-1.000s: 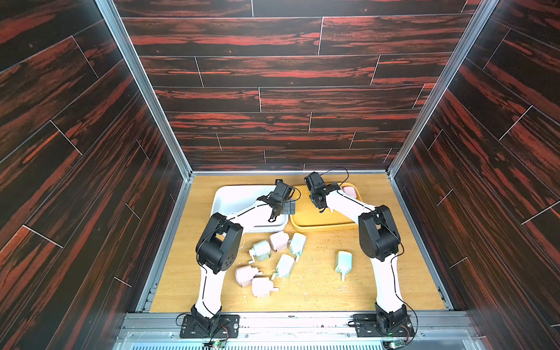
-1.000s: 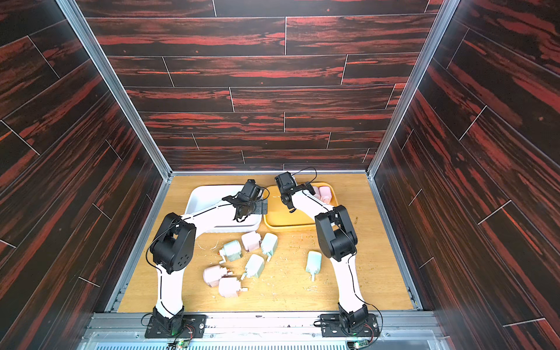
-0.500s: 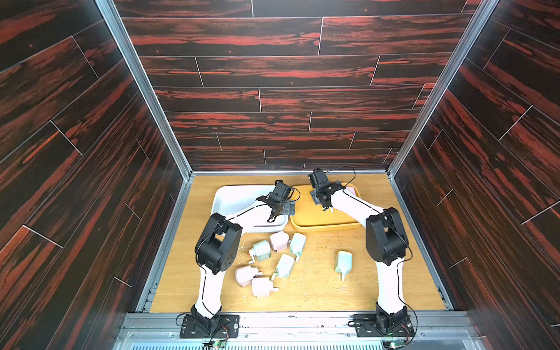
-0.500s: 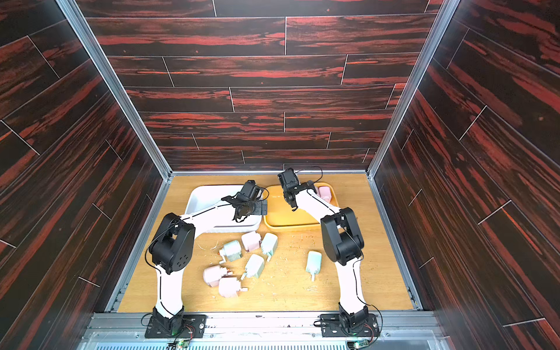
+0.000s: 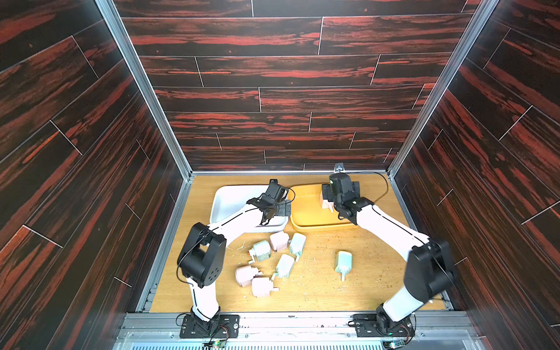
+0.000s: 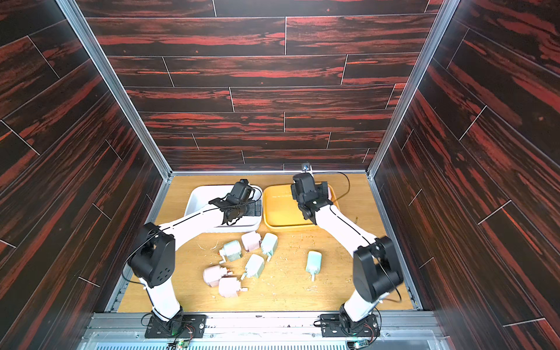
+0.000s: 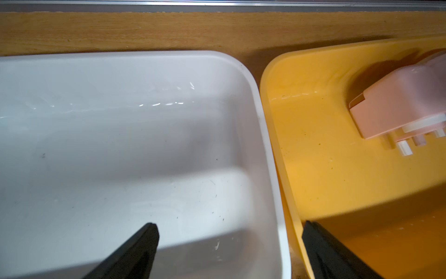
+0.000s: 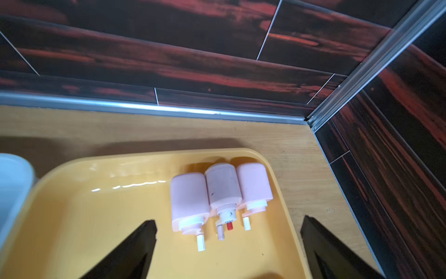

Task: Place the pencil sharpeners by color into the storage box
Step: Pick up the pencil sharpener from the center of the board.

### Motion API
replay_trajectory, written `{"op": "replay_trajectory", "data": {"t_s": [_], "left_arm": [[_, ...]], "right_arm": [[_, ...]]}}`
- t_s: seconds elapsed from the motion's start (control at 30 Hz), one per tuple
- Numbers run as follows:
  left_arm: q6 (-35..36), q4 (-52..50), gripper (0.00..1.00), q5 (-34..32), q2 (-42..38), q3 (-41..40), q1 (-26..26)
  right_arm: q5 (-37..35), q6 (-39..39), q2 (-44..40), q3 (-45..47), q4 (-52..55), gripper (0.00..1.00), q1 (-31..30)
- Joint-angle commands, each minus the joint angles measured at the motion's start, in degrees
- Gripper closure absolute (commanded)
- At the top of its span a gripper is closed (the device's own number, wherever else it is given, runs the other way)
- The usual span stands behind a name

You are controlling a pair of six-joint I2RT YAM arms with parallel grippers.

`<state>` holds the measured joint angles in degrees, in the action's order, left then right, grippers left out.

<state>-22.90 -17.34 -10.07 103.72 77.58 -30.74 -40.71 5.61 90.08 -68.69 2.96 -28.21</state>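
We see a pale wood-grain desk (image 5: 318, 291), littered with fine shavings, boxed in by glossy dark red-streaked plank walls; at its far side two smooth, round-cornered plastic trays sit edge to edge, a white tray (image 5: 224, 200) and a yellow tray (image 5: 306, 212). Our left gripper (image 7: 226, 251) hangs over the seam between the trays, its matte black wedge-shaped jaws spread wide and holding nothing, one over the white floor and one over the yellow; our right gripper (image 8: 228, 251) hovers above the yellow tray, jaws likewise parted and empty. In the right wrist view three pink sharpeners (image 8: 222, 190) lie side by side in the yellow tray's far corner, touching, boxy with rounded edges, each ending in a white collar and a short stub; the middle one looks scuffed and shows a small red tip. The white tray's bare floor shows faint scratches. On the desk in front of the trays lies a loose cluster: three more pink blocks (image 5: 279, 241) (image 5: 245, 274) (image 5: 261, 286) and three mint green ones (image 5: 261, 251) (image 5: 297, 244) (image 5: 285, 266); a fourth green sharpener (image 5: 343, 262) lies apart toward the right arm, its white stub pointing at the near edge.
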Motion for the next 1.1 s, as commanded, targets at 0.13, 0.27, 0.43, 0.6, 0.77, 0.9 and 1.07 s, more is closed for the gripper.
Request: {"op": "replay_trajectory", "data": {"t_s": [0.13,0.27,0.43,0.6,0.77,0.9,1.07], "left_arm": [[-1.48,-2.26,0.0,-1.58,-11.38,-7.62,-0.11],[-0.88,-2.63,0.0,-1.94,-16.01,-11.62,-0.27],[10.95,-2.84,0.0,2.7,-19.88,-16.35,-0.37],[28.4,-4.69,0.0,12.23,-24.89,-22.01,-0.43],[40.96,-6.36,0.0,16.33,-29.74,-26.63,-0.13],[49.86,-3.05,0.0,18.24,-31.99,-30.63,0.5],[52.01,-2.08,0.0,20.76,-29.04,-28.98,3.14]], "right_arm": [[9.0,5.75,-15.8,18.17,-23.75,0.02,0.25],[14.81,5.71,-22.23,27.33,-35.53,0.02,0.52],[20.84,3.34,-26.81,37.18,-48.4,0.02,0.52],[30.6,-0.97,-30.26,46.69,-59.19,0.02,0.52],[35.02,1.2,-31.78,43.6,-42.89,0.02,0.52],[35.06,3.52,-33.57,43.07,-36.05,0.02,0.52],[33.58,4.05,-35.48,42.83,-31.61,0.02,0.52]]}}
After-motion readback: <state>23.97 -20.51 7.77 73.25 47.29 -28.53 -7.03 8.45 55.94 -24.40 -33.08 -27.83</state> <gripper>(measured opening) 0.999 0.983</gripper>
